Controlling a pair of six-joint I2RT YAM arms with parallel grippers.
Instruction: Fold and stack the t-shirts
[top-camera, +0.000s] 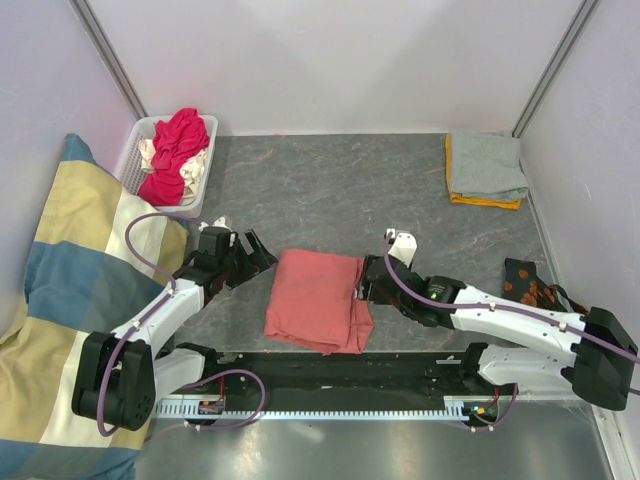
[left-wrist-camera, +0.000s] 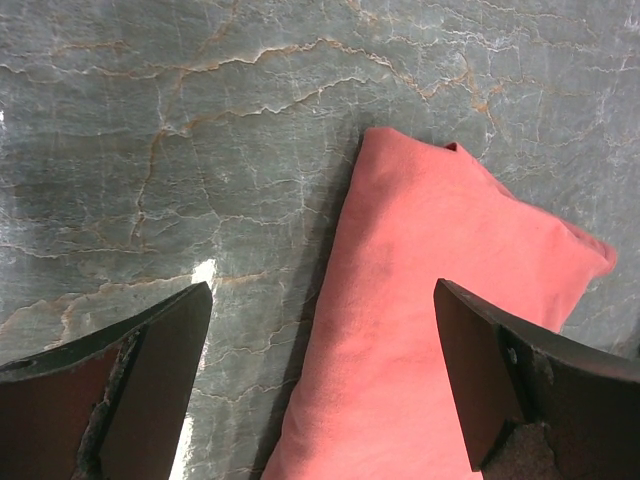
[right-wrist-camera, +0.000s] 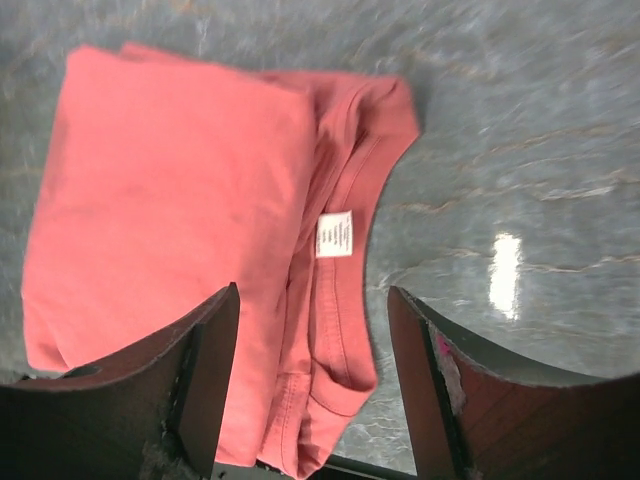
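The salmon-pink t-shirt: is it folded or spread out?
Folded. The salmon-pink t-shirt lies as a compact rectangle, one layer doubled over another; the white neck label shows beside the fold's edge.

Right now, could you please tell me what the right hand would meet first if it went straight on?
Probably the salmon-pink t-shirt, near its collar and white label: the right hand points down at it, though depth is unclear.

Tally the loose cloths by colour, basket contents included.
Salmon-pink tee: 1
Grey tee: 1
Orange tee: 1
Magenta-red tee: 1
Cream tee: 1
Dark orange-spotted cloth: 1
Total: 6
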